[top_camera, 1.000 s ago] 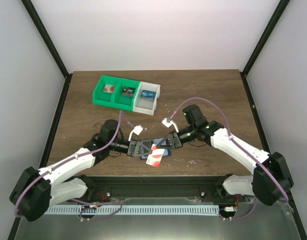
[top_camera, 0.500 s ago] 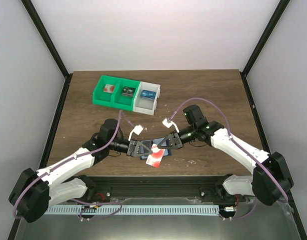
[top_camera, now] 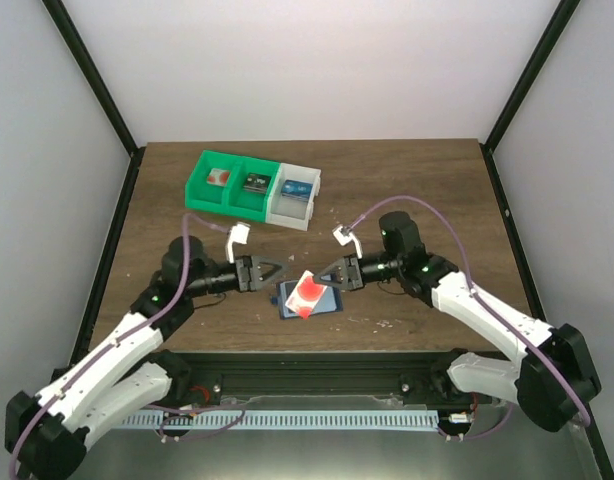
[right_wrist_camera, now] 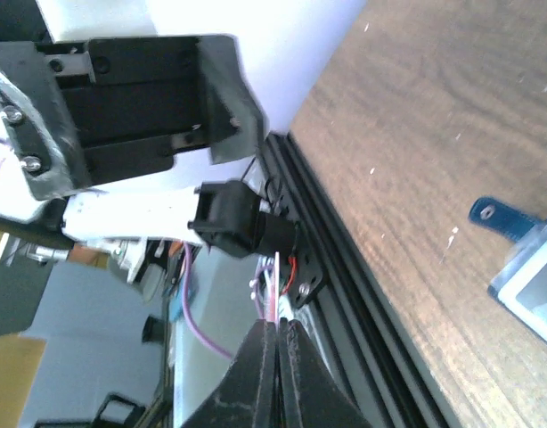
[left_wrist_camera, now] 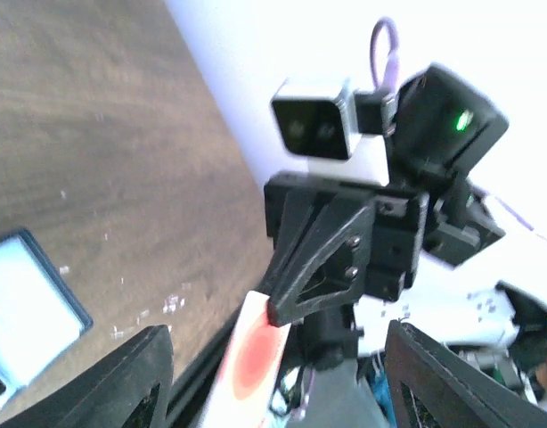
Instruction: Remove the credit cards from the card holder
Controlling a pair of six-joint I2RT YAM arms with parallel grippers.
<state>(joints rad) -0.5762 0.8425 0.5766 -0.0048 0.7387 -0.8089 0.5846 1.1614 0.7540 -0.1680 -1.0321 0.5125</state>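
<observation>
Gripping the thin white red-spotted plastic card (top_camera: 307, 292), my right fingers (top_camera: 327, 278) hold it tilted over the flat blue rectangular card holder (top_camera: 333, 299) on the brown wooden counter (top_camera: 407, 180); left fingers (top_camera: 271, 270) gape open nearby, empty.

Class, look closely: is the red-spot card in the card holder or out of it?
Out. The right hand pinches the red-spot card, held clear of the card holder in the left wrist view.

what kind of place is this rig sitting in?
Probably a lab robot test cell, not a home or shop. Plain white walls in a black frame box in a wooden table. A left arm and a right arm are mounted at its near edge.
</observation>
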